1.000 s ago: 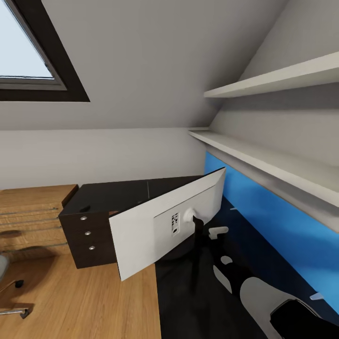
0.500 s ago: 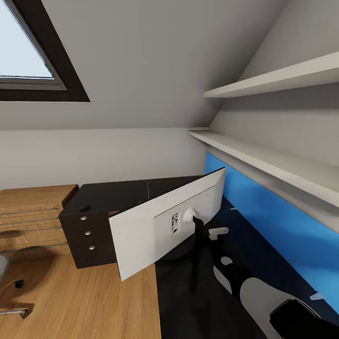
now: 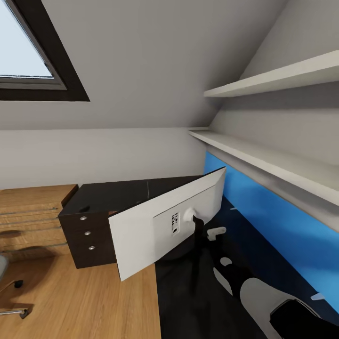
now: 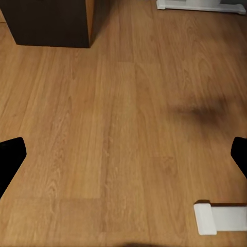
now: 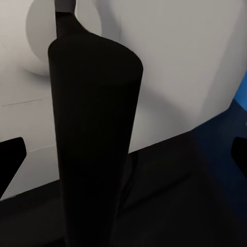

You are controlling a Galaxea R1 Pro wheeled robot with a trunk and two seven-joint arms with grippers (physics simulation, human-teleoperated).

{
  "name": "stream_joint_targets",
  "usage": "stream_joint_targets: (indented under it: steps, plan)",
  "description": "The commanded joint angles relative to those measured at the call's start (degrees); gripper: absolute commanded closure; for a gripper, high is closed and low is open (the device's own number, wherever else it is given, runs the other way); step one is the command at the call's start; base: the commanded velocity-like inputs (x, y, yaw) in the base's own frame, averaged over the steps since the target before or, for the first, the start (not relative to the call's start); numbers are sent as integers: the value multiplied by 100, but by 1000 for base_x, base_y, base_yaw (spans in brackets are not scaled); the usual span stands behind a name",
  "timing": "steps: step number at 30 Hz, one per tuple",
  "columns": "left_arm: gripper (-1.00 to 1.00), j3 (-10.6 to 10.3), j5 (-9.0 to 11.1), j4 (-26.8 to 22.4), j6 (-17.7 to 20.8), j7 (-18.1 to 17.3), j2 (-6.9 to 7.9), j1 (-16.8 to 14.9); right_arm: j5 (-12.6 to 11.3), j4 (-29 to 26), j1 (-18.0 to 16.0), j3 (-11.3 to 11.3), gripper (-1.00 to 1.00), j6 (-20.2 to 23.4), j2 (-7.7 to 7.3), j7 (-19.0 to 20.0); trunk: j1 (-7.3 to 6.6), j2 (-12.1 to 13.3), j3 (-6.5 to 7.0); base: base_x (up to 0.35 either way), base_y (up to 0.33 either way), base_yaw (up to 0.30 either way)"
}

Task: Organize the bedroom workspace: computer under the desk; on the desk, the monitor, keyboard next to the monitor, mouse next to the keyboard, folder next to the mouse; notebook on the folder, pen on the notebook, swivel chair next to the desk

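Sloped grey walls rise behind the desk [image 3: 117, 193], where the right gripper [image 5: 123, 154] spreads wide around the monitor [image 3: 155, 226] stand, touching nothing; the left gripper [image 4: 123, 154] gapes over floor.

Floor [image 4: 123, 128]: light wood planks, grain running lengthwise; soft dark shadow patch to one side.
Left gripper [image 4: 123, 159]: black fingertips [image 4: 9, 157] at both frame edges, wide apart, nothing btwn.
Dark furniture block [image 4: 49, 23]: black-brown, stands on floor.
White piece [image 4: 221, 218]: flat, rectangular, lying on the floor.
White base strip [image 4: 200, 5]: partly cut off.
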Motion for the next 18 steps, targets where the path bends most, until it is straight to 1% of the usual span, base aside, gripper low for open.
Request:
stream_joint_targets:
  steps: [1, 9, 18]
  plan:
    - [-100, 5, 13, 3, -17, -4, -1, -5, -26, 7, -7, 50, -100, -18, -1, -31, 3, -11, -12, 0, 0, 0]
    - [-100, 5, 13, 3, -18, 0, 0, -5, 19, 12, -7, 55, -100, -19, -3, -29, 3, -11, -12, 0, 0, 0]
    - [-100, 6, 13, 3, -18, 2, -3, -5, 27, 12, -7, 60, -100, -18, 3, -29, 201, -372, -174, 0, 0, 0]
